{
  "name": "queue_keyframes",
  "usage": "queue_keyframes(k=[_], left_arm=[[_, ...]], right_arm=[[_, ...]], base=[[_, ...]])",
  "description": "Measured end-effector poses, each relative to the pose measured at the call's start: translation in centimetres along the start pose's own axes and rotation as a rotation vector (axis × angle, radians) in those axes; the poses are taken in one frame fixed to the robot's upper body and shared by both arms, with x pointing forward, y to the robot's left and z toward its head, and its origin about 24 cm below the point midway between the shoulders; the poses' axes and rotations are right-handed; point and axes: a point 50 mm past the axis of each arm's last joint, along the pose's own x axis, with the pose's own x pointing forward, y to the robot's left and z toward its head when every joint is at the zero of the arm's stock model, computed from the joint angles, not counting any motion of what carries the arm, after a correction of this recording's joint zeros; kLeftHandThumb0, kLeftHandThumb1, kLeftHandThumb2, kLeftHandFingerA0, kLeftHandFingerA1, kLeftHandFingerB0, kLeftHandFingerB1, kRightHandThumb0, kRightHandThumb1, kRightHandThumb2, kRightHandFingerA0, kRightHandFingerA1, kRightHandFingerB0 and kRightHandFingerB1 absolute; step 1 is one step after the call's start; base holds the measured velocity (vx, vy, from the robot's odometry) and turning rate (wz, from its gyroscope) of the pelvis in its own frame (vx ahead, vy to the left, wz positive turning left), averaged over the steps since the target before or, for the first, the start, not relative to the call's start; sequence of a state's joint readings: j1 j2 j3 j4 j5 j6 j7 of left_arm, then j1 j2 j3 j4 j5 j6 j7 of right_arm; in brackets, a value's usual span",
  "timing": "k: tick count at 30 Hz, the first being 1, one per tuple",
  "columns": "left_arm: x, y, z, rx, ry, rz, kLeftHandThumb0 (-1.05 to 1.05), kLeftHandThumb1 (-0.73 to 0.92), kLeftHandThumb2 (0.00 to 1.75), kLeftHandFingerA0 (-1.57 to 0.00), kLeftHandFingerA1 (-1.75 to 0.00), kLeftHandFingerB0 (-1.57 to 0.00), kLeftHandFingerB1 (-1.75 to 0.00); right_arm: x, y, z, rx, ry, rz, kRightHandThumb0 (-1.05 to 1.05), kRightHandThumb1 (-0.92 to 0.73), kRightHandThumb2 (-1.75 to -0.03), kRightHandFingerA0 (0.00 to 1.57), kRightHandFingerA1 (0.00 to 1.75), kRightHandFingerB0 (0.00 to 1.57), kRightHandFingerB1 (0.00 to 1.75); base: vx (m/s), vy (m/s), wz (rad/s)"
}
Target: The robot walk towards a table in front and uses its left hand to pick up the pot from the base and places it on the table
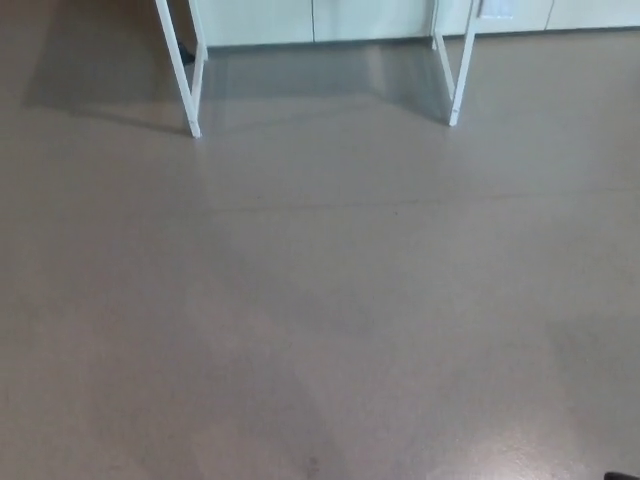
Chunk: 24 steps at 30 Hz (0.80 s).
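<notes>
Approach step: grey floor [320,300], white table legs [190,90] ahead. Pot, base and tabletop are out of frame. No left hand shows; the dark sliver is probably the right hand [625,476], can't tell its state. Next: walk closer.

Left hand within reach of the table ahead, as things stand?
Probably not. Only the table's white legs show, at the top of the head view, with a broad stretch of floor between them and the robot. The left hand is out of view, and no tabletop or pot shows.
</notes>
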<state>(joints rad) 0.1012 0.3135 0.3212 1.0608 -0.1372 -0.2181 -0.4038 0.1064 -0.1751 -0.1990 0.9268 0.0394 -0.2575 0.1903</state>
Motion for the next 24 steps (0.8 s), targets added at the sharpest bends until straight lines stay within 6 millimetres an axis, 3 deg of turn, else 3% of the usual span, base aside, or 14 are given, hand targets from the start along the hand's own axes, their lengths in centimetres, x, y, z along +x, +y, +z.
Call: queue_keyframes(k=[8, 13, 24], left_arm=[[0.1, -0.2, -0.4, -0.010, 0.016, -0.011, -0.07, 0.58, 0.56, -0.47, -0.41, -0.40, -0.36], [0.3, 0.7, 1.2, 0.013, -0.022, 0.006, -0.05, 0.58, 0.56, -0.48, -0.42, -0.40, -0.37], [0.4, 0.5, 1.4, 0.025, -0.026, 0.007, -0.08, 0.57, 0.56, -0.51, -0.42, -0.43, -0.38]], right_arm=[[0.3, 0.0, 0.1, 0.001, 0.001, -0.007, -0.07, -0.67, -0.59, 0.48, 0.49, 0.39, 0.42], [0.4, 0.6, -0.3, 0.010, 0.016, 0.001, -0.06, -0.68, -0.59, 0.47, 0.49, 0.41, 0.44], [1.0, 0.7, 0.6, 0.010, -0.010, -0.001, -0.05, -0.69, -0.59, 0.45, 0.47, 0.39, 0.43]], base=[[0.07, 0.214, -0.16], [0.19, 0.334, -0.12], [0.27, -0.117, 0.21]])
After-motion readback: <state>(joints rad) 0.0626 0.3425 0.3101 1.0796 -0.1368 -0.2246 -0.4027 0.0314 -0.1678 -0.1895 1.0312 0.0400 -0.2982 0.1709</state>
